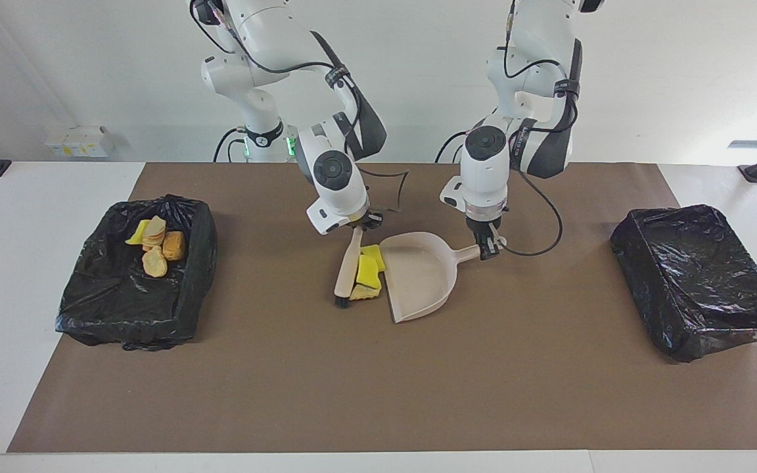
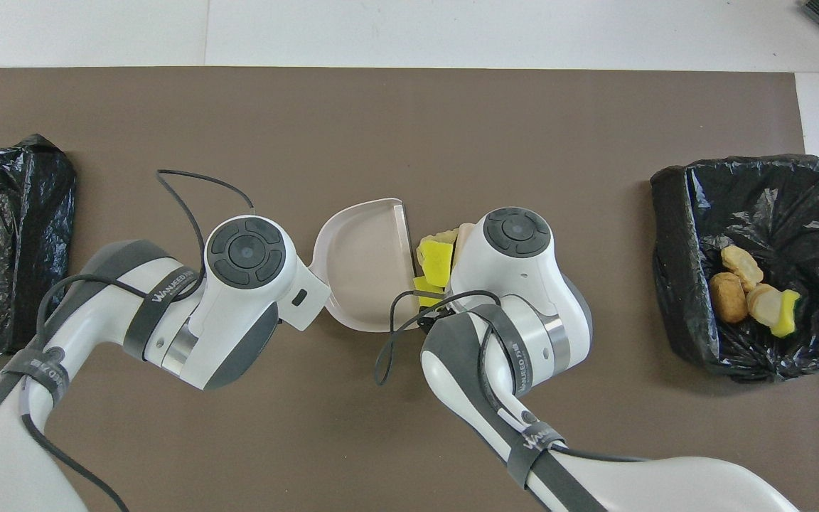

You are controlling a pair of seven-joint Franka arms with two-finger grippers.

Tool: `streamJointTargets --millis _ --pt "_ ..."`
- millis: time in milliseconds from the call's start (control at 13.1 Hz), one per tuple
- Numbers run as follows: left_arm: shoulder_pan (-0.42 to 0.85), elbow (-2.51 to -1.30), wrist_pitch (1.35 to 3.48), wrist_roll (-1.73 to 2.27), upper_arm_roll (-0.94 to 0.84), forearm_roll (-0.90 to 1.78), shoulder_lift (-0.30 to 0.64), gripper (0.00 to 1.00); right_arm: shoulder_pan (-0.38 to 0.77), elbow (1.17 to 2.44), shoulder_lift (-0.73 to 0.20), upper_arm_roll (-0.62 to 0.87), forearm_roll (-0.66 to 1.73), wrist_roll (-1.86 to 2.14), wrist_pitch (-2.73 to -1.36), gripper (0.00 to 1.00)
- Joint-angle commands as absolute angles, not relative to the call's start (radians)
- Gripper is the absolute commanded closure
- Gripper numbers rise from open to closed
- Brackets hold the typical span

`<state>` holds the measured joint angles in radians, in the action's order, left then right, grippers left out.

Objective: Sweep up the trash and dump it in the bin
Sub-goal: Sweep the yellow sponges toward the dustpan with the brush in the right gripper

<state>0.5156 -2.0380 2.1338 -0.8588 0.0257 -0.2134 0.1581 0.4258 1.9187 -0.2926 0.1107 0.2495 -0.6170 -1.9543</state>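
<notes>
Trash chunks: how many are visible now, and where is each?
7. Four lie in the bin at the right arm's end; three sit on the mat between brush and dustpan mouth. Others may be hidden.
</notes>
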Motion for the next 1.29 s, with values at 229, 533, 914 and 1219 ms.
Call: streamJointTargets --millis 229,533,914,1219 --pt "0.512 -2.112 2.290 -0.851 0.029 -0.215 0.149 1.00 0.469 1.823 -0.334 0.129 0.400 -0.598 -1.970 1.00" --pt "0.463 -2.138 2.341 -0.976 0.028 -0.105 0.149 1.00 0.508 1.790 -0.336 0.127 0.381 -0.623 -1.947 1.00" --pt "0.391 -2.111 2.301 -1.184 0.031 0.041 0.150 1.00 0.467 1.789 -0.286 0.118 0.201 -0.600 -1.784 1.00" --pt "0.330 -2.056 2.195 -1.238 0.029 0.043 0.140 1.00 0.364 1.792 -0.180 0.115 0.126 -0.494 -1.582 1.00"
